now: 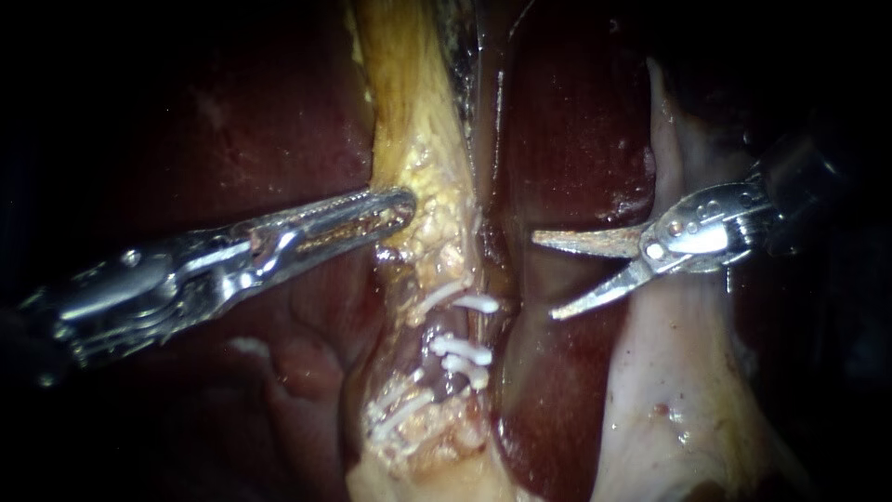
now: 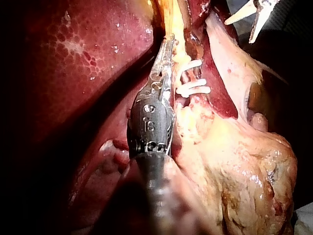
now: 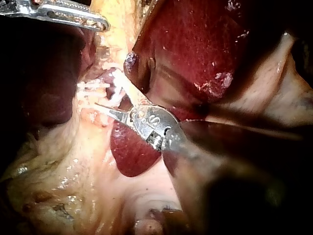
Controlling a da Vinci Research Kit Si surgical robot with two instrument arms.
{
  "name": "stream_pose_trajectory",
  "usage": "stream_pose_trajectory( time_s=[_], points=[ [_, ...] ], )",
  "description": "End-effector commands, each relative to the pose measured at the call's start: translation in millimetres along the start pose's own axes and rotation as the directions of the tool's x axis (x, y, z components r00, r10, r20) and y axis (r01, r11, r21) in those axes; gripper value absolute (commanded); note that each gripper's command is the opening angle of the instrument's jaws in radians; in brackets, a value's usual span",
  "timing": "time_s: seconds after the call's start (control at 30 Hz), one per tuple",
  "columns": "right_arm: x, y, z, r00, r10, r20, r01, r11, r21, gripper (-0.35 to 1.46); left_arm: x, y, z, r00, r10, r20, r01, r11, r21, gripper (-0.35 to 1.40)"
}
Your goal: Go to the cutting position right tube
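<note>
A yellow fatty band [image 1: 423, 186] runs down the middle of the endoscope view and carries several white clips [image 1: 462, 348] on the tubes within it. My left instrument [image 1: 398, 206] comes in from the left, its long jaws shut on the band's edge above the clips; the left wrist view shows the same grip [image 2: 168, 46]. My right instrument [image 1: 548, 277] ends in two blades that stand open over dark liver [image 1: 567, 121]. They point at the clipped right tube [image 1: 467, 325] from a short way to its right, not touching. In the right wrist view the blades [image 3: 110, 106] sit close to the clips [image 3: 93, 86].
A pale tissue flap [image 1: 669, 372] lies under and below the right instrument's shaft. Dark red liver [image 1: 279, 121] fills the left side behind the left instrument. A lumpy yellowish mass [image 2: 244, 171] lies beside the left instrument's shaft in its wrist view.
</note>
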Motion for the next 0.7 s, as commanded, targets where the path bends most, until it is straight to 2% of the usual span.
stream_pose_trajectory(
  time_s=[0.03,0.13,0.23,0.3,0.43,0.57,0.7],
  points=[
    [0.0,0.0,0.0,1.000,0.000,0.000,0.000,1.000,0.000,1.43,0.0,0.0,0.0,1.0000,0.000,0.000,0.000,1.000,0.000,-0.35],
    [0.0,-0.1,0.1,1.000,-0.001,-0.001,0.001,1.000,0.002,1.43,0.0,-0.1,-0.2,1.0000,0.000,0.000,0.000,1.000,0.001,-0.35],
    [-0.4,-0.5,0.8,1.000,0.006,-0.008,-0.006,1.000,0.029,1.43,-0.2,0.0,-0.9,1.0000,0.000,-0.003,0.000,1.000,0.005,-0.35],
    [-1.1,-1.1,1.6,0.999,0.040,-0.016,-0.040,0.998,0.050,1.43,-0.6,0.2,-1.8,1.0000,-0.001,-0.006,0.001,1.000,0.010,-0.35],
    [-2.8,-2.3,4.1,0.989,0.149,-0.006,-0.147,0.983,0.106,1.43,-1.3,0.5,-4.1,1.0000,-0.003,-0.004,0.003,1.000,-0.006,-0.35],
    [-4.8,-3.4,6.8,0.963,0.265,0.049,-0.269,0.952,0.144,1.43,-1.9,0.8,-6.7,0.9999,-0.007,0.013,0.007,1.000,-0.011,-0.35],
    [-6.7,-3.9,8.4,0.929,0.359,0.095,-0.370,0.915,0.161,1.42,-2.6,0.8,-8.8,0.9994,-0.012,0.033,0.012,1.000,-0.016,-0.35]
  ],
)
